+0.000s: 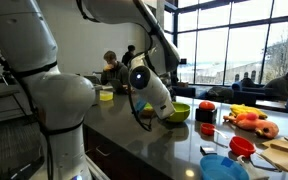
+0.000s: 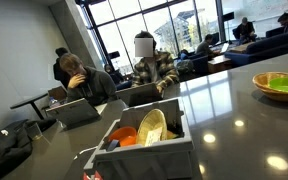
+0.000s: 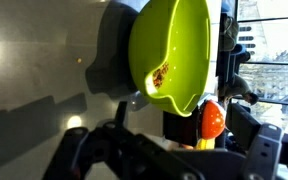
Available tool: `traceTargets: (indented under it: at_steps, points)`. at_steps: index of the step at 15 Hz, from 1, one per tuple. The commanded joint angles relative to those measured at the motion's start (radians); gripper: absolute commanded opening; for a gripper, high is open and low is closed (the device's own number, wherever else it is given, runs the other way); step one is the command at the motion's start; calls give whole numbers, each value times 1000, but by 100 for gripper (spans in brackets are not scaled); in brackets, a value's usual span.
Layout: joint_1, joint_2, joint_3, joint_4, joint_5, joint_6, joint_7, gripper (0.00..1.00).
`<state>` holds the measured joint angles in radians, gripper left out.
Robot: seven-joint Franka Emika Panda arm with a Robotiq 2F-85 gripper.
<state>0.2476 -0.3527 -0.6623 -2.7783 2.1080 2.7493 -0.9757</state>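
Your arm (image 1: 46, 100) rises in the foreground, arches overhead and comes down. The white wrist (image 1: 152, 88) is tilted downward. Your tool (image 1: 145, 110) points down, jaws spread wide. In the wrist view the fingers (image 3: 79, 152) are well apart.

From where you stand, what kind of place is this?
Probably a café or a campus lounge, not a laboratory. People sit at tables with laptops, tall windows look out on buildings, and a long dark counter carries a green bowl.
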Motion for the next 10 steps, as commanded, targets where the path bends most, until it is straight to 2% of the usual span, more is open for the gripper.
traceTargets:
  at_steps: [1,4,6,8,9,10]
  points:
    - [21,23,-100,0,-45,-25,51,100]
    - [9,14,-142,0,-38,-3,58,100]
    - [-9,-16,-117,1,-18,47,23,100]
    - [-7,-44,-92,14,-5,42,9,100]
    - [-165,4,83,11,-30,-30,79,100]
    - [-196,3,127,18,-26,-41,83,100]
